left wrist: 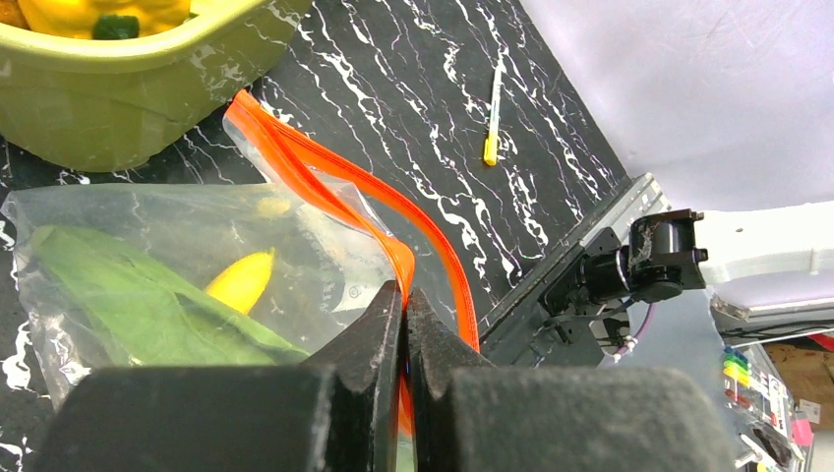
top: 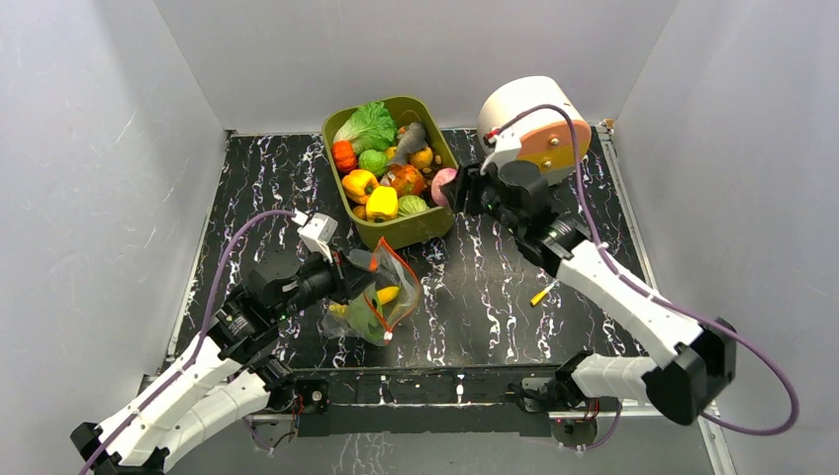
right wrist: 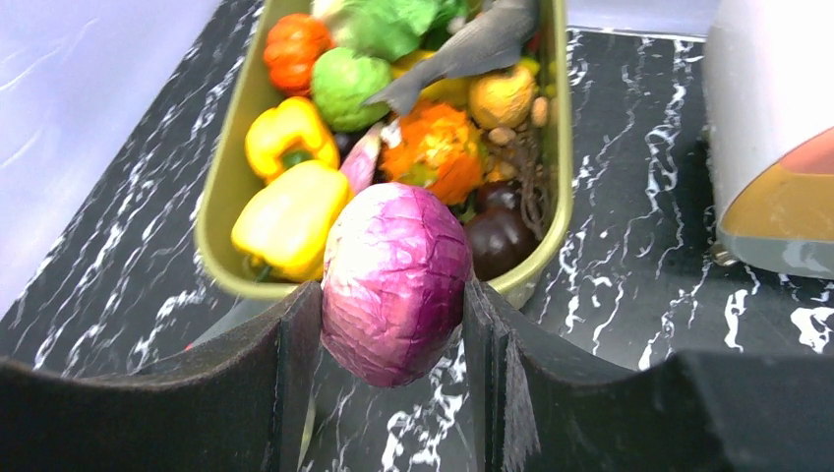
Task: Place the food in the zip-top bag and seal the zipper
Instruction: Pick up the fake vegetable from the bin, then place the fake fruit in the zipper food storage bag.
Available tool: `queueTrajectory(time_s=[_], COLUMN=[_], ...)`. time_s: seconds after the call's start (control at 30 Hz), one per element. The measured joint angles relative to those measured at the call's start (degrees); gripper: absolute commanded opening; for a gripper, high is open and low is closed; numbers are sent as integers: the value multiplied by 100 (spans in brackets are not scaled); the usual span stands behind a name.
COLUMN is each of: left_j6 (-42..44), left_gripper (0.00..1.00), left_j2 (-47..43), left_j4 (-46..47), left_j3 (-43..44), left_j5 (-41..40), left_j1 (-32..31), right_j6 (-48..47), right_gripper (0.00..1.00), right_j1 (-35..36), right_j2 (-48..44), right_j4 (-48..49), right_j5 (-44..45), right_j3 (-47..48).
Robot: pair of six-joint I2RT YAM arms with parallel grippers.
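Note:
The clear zip-top bag [top: 381,297] lies on the table at front left, with a green cucumber [left wrist: 128,305] and a yellow banana [left wrist: 241,280] inside. My left gripper [left wrist: 405,295] is shut on the red-orange zipper [left wrist: 325,187] and holds the bag's mouth up; it also shows in the top view [top: 358,280]. My right gripper [right wrist: 393,295] is shut on a purple onion [right wrist: 395,280] and holds it in the air by the near right corner of the olive-green tub [top: 427,223]. The onion also shows in the top view [top: 442,186]. More toy food, such as yellow peppers [right wrist: 285,211], fills the tub.
A white and orange round device [top: 534,124] stands at the back right. A small yellow stick [top: 539,294] lies on the black marble table between the arms. Grey walls close in the left, back and right sides.

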Motion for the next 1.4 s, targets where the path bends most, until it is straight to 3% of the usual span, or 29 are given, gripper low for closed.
queueTrajectory(time_s=[0.27, 0.5, 0.8, 1.2, 1.4], left_j6=[-76, -219, -350, -420, -444], left_gripper=[0, 0, 0, 0, 0], left_j2=[50, 184, 264, 133, 79], left_j4=[44, 109, 238, 361, 420], left_j3=[0, 0, -20, -66, -109], left_j5=[103, 199, 356, 573, 610], left_j1=[0, 0, 0, 0, 0], right_j6=[-264, -238, -334, -584, -686], right_gripper=[35, 37, 38, 39, 52], right_j1=[225, 728, 1891, 2146, 2197], right_j2=[-1679, -2044, -1488, -748, -638], right_j4=[76, 33, 339, 601, 634], right_j5=[-1685, -2730, -2594, -2052, -1725], right_j3=[-887, -1735, -1860, -1910, -1910])
